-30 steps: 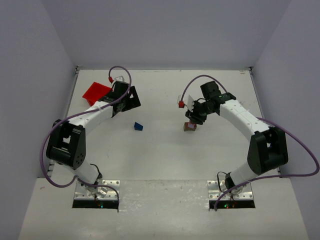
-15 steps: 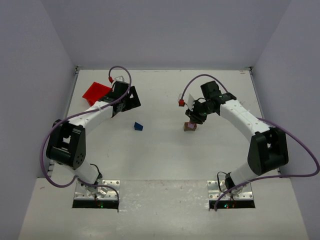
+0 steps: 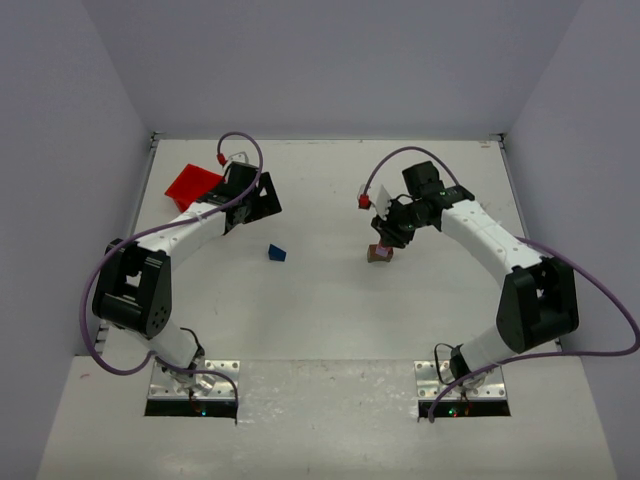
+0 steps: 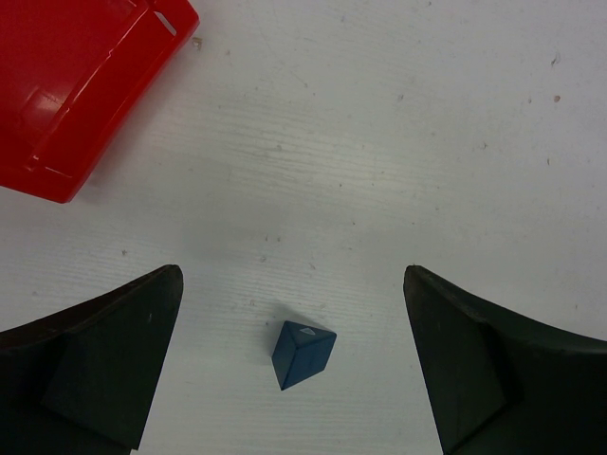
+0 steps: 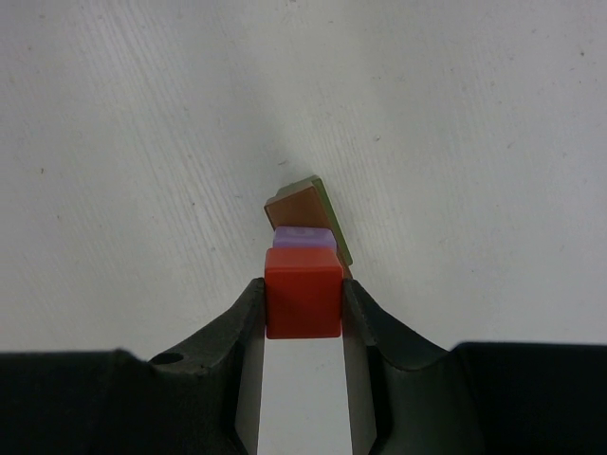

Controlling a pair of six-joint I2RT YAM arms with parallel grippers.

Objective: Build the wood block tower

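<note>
A brown block (image 5: 305, 206) lies on the white table with a lilac-purple block (image 5: 304, 237) on top of it. My right gripper (image 5: 303, 305) is shut on an orange-red block (image 5: 303, 294), held just above the lilac one. In the top view the stack (image 3: 379, 254) sits under my right gripper (image 3: 385, 238). A dark blue wedge (image 4: 302, 353) lies alone on the table, clear of the open fingers of my left gripper (image 4: 294, 370). In the top view the wedge (image 3: 276, 253) lies right of and below my left gripper (image 3: 262, 205).
A red plastic bin (image 3: 192, 184) lies at the far left of the table, also at the upper left of the left wrist view (image 4: 76, 85). Grey walls close in the table on three sides.
My right gripper has stayed in place with the orange-red block. The left arm and the blue wedge have not moved.
</note>
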